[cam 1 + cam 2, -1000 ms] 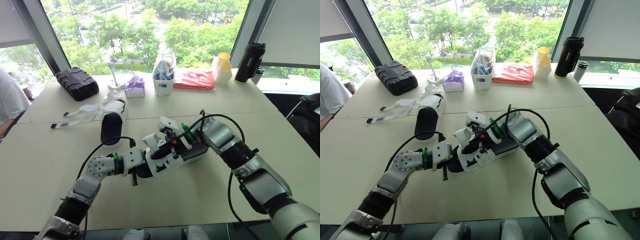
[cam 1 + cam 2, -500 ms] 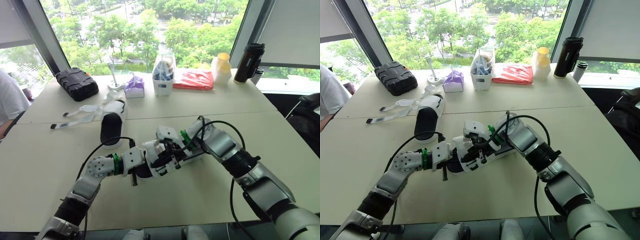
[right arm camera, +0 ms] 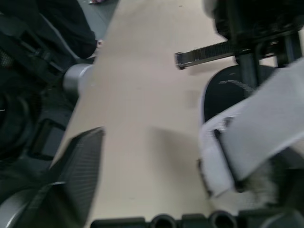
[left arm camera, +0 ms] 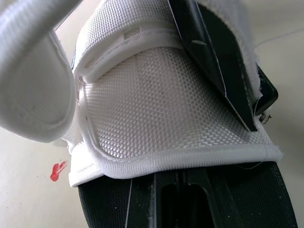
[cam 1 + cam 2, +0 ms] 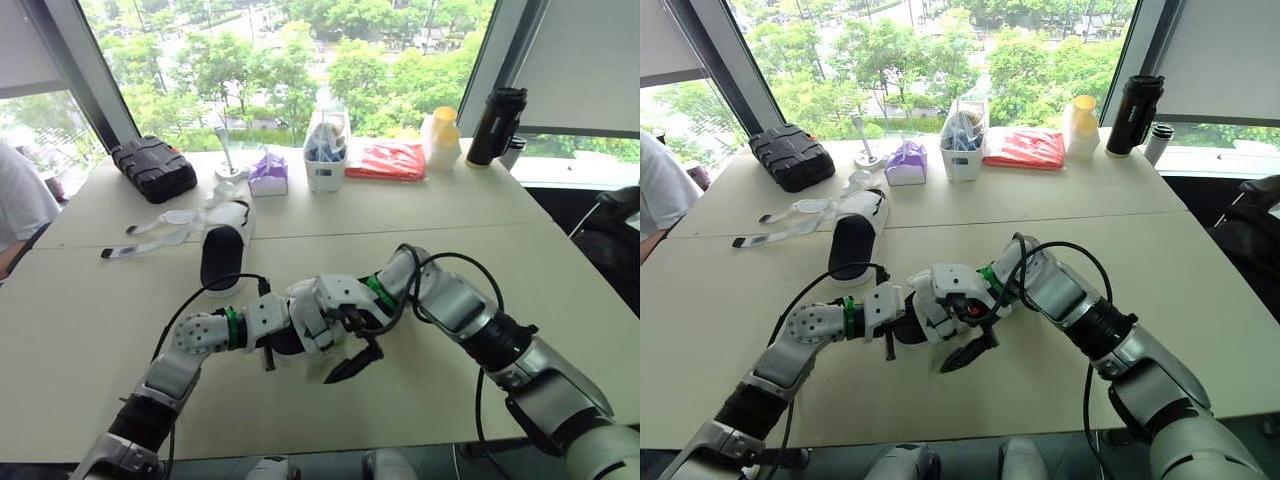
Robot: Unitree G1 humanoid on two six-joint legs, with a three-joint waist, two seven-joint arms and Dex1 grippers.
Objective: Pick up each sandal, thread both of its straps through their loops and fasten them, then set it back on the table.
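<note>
Mid-bench: left claw (image 5: 292, 330) grasping the near sandal (image 4: 166, 104); right claw (image 5: 350, 340) released.
Right claw's fingers spread wide beside the sandal's white strap (image 3: 256, 118); second sandal (image 5: 222, 250) lies on the bench (image 5: 450, 230), rear-left, straps loose.

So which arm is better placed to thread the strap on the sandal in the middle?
The right, likely. The left hand is clamped on the sandal, steadying it, while the right hand is open and free beside its loose white strap.
</note>
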